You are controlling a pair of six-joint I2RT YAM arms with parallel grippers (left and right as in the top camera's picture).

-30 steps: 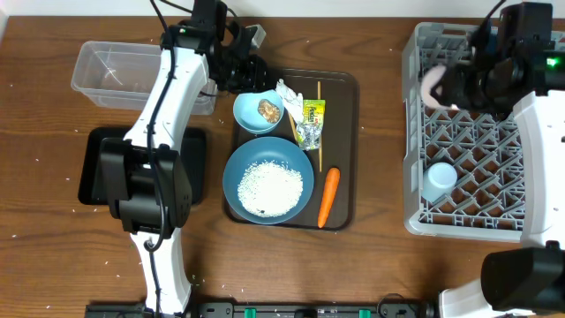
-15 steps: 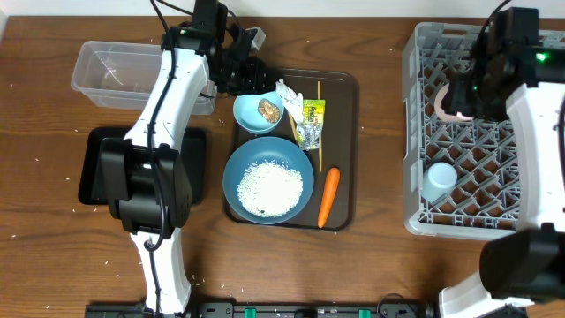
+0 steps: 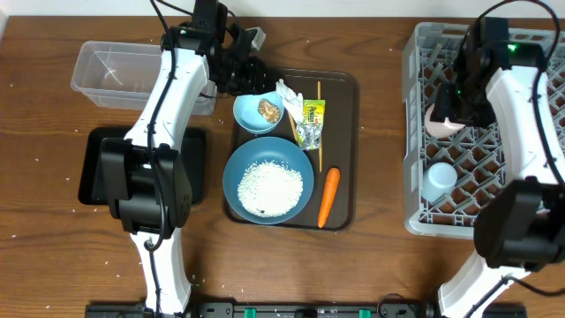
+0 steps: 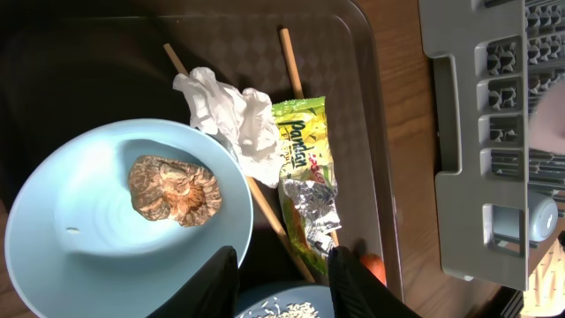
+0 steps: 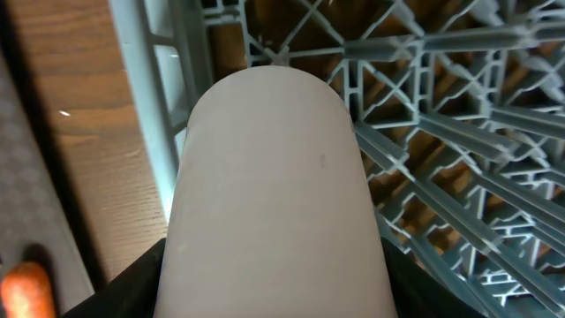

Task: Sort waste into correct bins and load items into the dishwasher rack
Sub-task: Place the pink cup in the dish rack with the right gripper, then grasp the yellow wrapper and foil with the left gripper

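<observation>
Matt moulded plastic across the large grey lattice dishwasher rack; smooth, matt finish on the pinkish-white cup. Glossy sheen on the small light blue bowl, around a rough, wrinkled brown food lump. Soft crumpled white tissue, crinkled yellow-green and silver foil wrapper, bare thin wooden chopsticks, finely textured dark brown serving tray.

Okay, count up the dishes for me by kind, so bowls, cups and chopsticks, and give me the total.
Bowls: 2, the big blue bowl and the small light blue bowl
Cups: 2, the light blue cup and the pinkish cup
Chopsticks: 2
Total: 6
</observation>
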